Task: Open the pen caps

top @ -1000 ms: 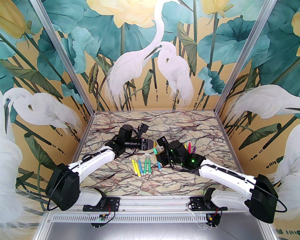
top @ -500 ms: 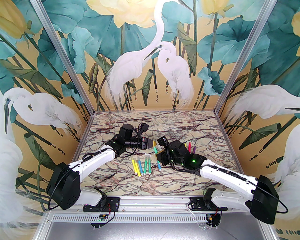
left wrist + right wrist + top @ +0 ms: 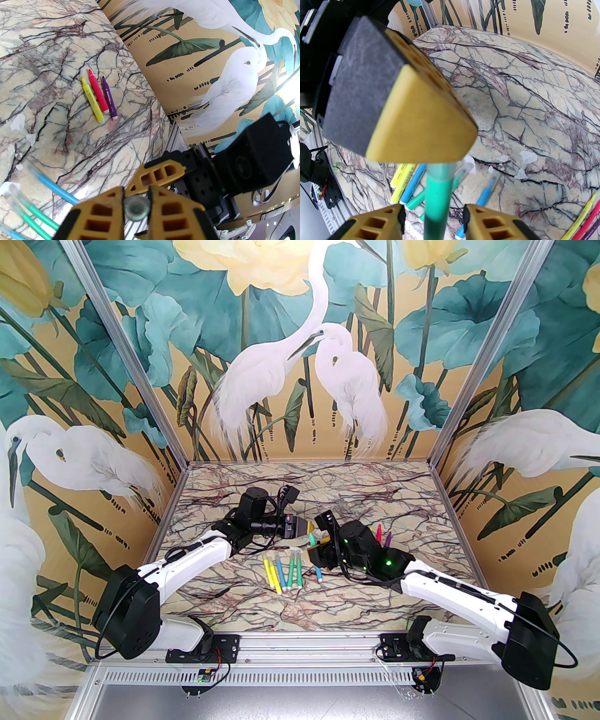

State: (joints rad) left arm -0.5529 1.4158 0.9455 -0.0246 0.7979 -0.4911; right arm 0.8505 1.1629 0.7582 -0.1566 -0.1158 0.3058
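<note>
Clear plastic still covers the tip of the green pen [image 3: 437, 199]. Its cap [image 3: 137, 207] is pinched end-on by the left gripper [image 3: 136, 196], while the right gripper [image 3: 433, 213] stands spread, with gaps either side of the body. Three bare-tipped pens [image 3: 378, 533] lie at 3 o'clock of the grippers and look finished; the capped row [image 3: 283, 573] at 7 o'clock remains. Overhead, the grip is too small to judge; the wrist views settle it.

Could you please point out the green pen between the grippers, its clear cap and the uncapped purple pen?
Green marker pen [image 3: 437, 204]: right wrist view, mid-barrel.
Colourless see-through plastic cap [image 3: 136, 208]: left wrist view, round end face.
Uncapped purple marker pen [image 3: 108, 97]: left wrist view, mid-barrel.
</note>
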